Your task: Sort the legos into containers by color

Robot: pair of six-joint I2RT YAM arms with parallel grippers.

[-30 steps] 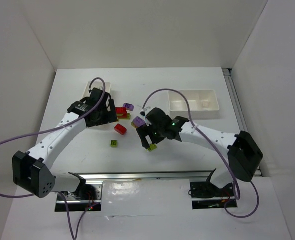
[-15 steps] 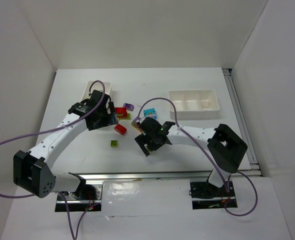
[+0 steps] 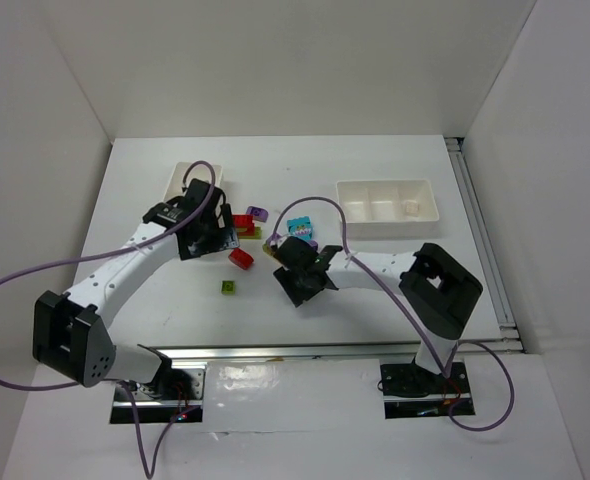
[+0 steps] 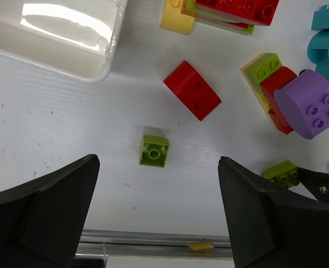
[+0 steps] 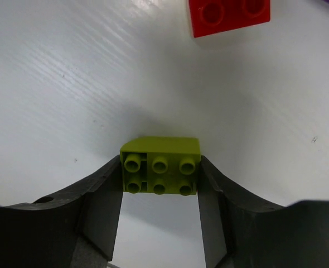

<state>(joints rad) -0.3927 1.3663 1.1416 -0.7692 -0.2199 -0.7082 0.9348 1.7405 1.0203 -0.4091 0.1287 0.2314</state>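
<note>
My right gripper (image 5: 160, 177) is shut on a lime green lego (image 5: 160, 164), its pads touching both sides of the brick, which rests on the table. In the top view this gripper (image 3: 300, 285) is at mid-table. My left gripper (image 4: 159, 223) is open above the table with nothing between its fingers. A small lime green lego (image 4: 154, 151) and a red lego (image 4: 192, 90) lie just beyond it. Purple (image 4: 310, 104) and cyan (image 4: 327, 39) legos lie to the right. Two white containers stand at the back, one on the left (image 3: 180, 180) and one on the right (image 3: 387, 228).
A stack of red, yellow and green bricks (image 4: 226, 11) lies next to the left tray (image 4: 69, 39). Another red brick (image 5: 228, 14) lies beyond my right gripper. A metal rail (image 3: 275, 352) runs along the table's near edge.
My right gripper has closed onto the lime green brick, and the right arm's elbow has swung in toward the table's middle. The left arm has barely shifted.
</note>
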